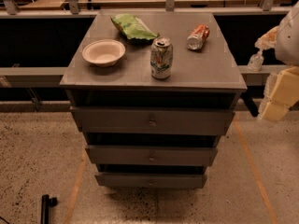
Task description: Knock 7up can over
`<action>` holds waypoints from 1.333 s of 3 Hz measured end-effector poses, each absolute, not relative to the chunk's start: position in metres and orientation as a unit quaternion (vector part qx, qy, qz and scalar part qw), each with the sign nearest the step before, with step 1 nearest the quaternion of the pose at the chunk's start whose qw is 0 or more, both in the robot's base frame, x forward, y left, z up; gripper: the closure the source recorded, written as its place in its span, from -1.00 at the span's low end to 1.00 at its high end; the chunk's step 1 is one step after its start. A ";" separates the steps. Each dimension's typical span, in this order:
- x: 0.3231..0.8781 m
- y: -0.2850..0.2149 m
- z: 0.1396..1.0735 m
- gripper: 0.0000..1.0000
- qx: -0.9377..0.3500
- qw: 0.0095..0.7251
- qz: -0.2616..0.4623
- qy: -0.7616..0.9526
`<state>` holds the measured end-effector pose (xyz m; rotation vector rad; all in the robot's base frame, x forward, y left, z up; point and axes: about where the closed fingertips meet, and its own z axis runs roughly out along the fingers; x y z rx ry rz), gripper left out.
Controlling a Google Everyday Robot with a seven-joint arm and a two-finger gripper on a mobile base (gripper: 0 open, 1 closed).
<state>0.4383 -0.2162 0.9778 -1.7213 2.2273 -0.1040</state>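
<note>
The 7up can (161,58) stands upright near the front middle of the grey cabinet top (205,71). It is silver-white with green and a little red marking and a silver pull-tab top. My gripper (279,97) shows at the far right edge of the camera view, off the cabinet's right side and higher than its top. It is well apart from the can and holds nothing that I can see.
A white bowl (103,52) sits at the left of the cabinet top. A green chip bag (133,28) lies at the back. A red-orange can (198,37) lies on its side at the back right. The cabinet has three drawers (152,122), and a railing runs behind it.
</note>
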 end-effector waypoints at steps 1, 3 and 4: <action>0.438 -0.216 0.978 -1.00 -0.603 0.162 -0.036 0.780; 0.521 -0.169 0.945 -1.00 -0.591 0.296 0.121 0.741; 0.552 -0.145 0.926 -1.00 -0.563 0.361 0.169 0.724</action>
